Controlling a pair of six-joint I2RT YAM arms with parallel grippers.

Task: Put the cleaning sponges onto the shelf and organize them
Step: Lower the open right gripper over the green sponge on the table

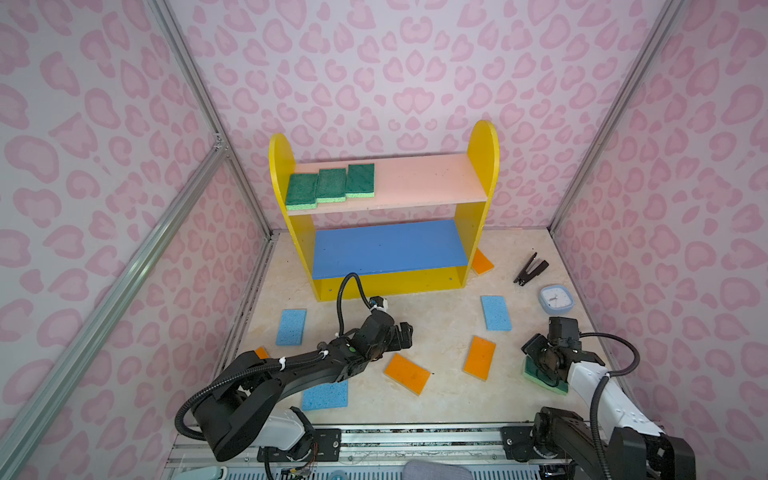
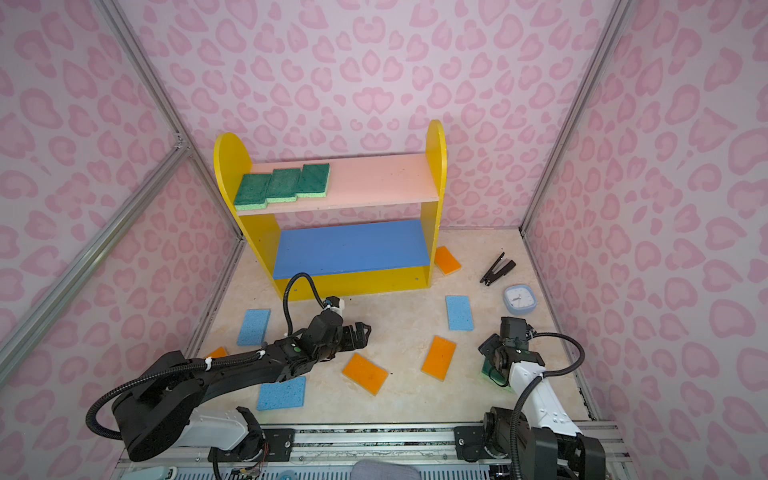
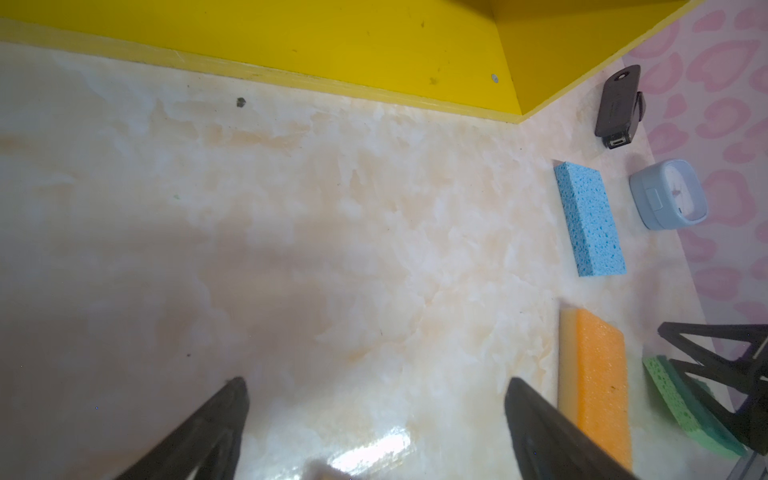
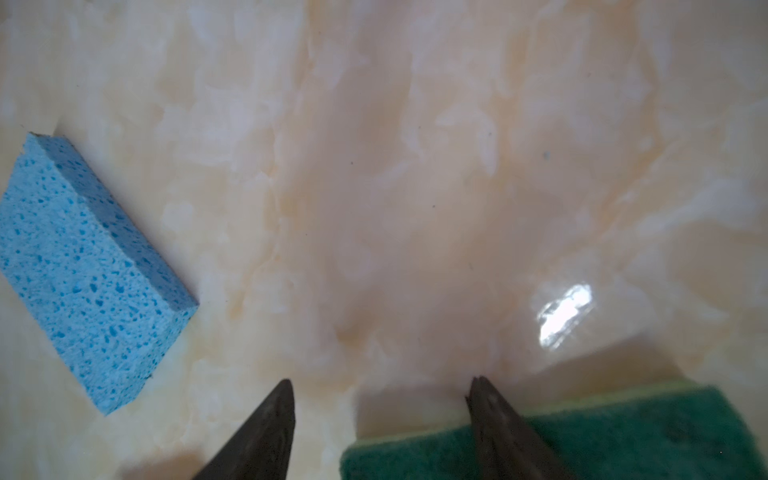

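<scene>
Left pincer (image 1: 405, 332): jaws wide apart, nothing between them. It hangs over bare table (image 1: 440, 328), just left of centre in both top views.

Right pincer (image 1: 534, 357): lower right of both top views, pointing down at a green sponge (image 1: 557, 388) that is tilted, one edge raised off the table. In the right wrist view the jaws stand apart, not clamped. One finger (image 4: 498, 428) is over the sponge's dark top and the other finger (image 4: 266, 432) is over the table beside its edge. Whether the first finger touches the sponge cannot be told.

Shelf (image 1: 484, 149): centre of frame, against the back wall. Three green sponges (image 1: 331, 184) sit side by side at the left end of its pink top board, dark side up, in a stepped row.

Loose on the table:
- Blue sponges: one left of centre (image 1: 291, 327), one right of centre (image 1: 496, 312), one lower centre beside the left arm (image 1: 325, 395).
- Orange sponges: two near centre (image 1: 407, 373) (image 1: 480, 358), one at the shelf's right foot (image 1: 482, 262), and one partly hidden by the left arm (image 1: 262, 352).

Also present at right: a black stapler (image 1: 531, 269) and, below it, a pale blue clock (image 1: 556, 299).
</scene>
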